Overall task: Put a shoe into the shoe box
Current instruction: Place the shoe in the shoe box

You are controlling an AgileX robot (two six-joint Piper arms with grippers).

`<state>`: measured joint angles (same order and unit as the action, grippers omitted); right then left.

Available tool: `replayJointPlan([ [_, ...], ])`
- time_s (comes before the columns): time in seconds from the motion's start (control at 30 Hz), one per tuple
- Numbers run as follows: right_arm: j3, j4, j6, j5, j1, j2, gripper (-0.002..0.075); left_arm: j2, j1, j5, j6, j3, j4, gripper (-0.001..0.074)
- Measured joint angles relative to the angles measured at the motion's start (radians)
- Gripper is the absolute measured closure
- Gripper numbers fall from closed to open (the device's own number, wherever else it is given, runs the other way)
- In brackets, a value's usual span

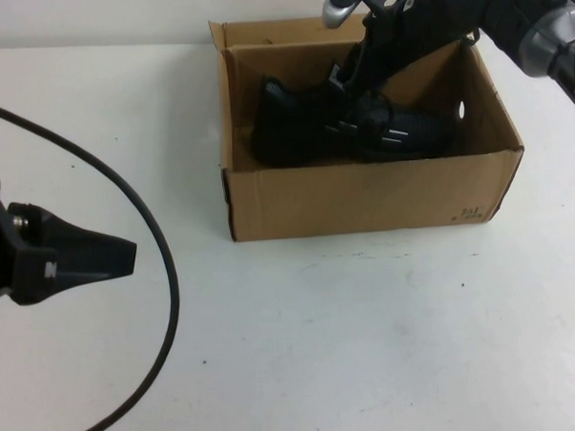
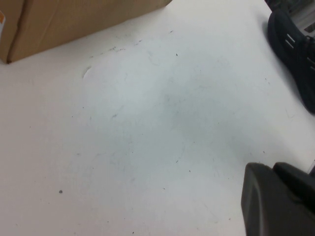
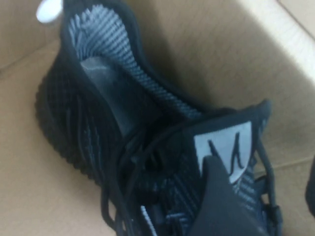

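Note:
The brown cardboard shoe box stands open at the back middle of the table. The black shoe lies inside it on its floor, toe toward the end wall with the round hole. My right gripper reaches down into the box over the shoe. In the right wrist view the shoe fills the frame with its white tongue label. The right gripper is open there, one finger over the tongue, the other apart at the frame's edge. My left gripper is shut and empty at the table's left.
A black cable loops over the table at the left. In the left wrist view a box corner shows, and a second black shoe lies on the white table. The left gripper's fingers hang over bare table.

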<state>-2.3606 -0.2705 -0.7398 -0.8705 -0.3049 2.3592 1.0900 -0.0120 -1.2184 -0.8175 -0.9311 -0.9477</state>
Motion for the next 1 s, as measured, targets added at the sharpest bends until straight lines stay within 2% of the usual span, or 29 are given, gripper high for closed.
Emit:
replayJointPlan([
  [0.1,-0.002,0.000,0.014,-0.029,0.000,-0.047,0.0450,0.000,0.000,0.000,0.000,0.000,0.000,0.0736],
  [0.27,-0.004,0.002,0.025,-0.085,0.002,-0.188,0.0663,0.000,0.000,0.000,-0.032,0.000,0.000,0.0737],
  [0.37,-0.008,-0.019,0.051,-0.145,0.011,-0.291,0.0718,0.000,0.000,0.000,-0.112,0.000,0.000,0.0737],
  [0.47,-0.011,-0.052,0.087,-0.213,0.037,-0.398,0.0734,-0.004,0.000,0.000,-0.187,0.000,0.001,0.0737],
  [0.67,-0.012,-0.109,0.184,-0.368,0.114,-0.579,0.0741,-0.101,0.000,0.037,-0.221,0.000,0.097,0.0737],
  [0.83,0.067,-0.146,0.248,-0.391,0.150,-0.741,0.0741,-0.247,0.000,0.200,-0.213,0.000,0.227,0.0737],
  [1.0,0.277,-0.230,0.249,-0.321,0.150,-0.948,0.0741,-0.361,0.000,0.403,-0.175,0.000,0.213,0.0738],
])
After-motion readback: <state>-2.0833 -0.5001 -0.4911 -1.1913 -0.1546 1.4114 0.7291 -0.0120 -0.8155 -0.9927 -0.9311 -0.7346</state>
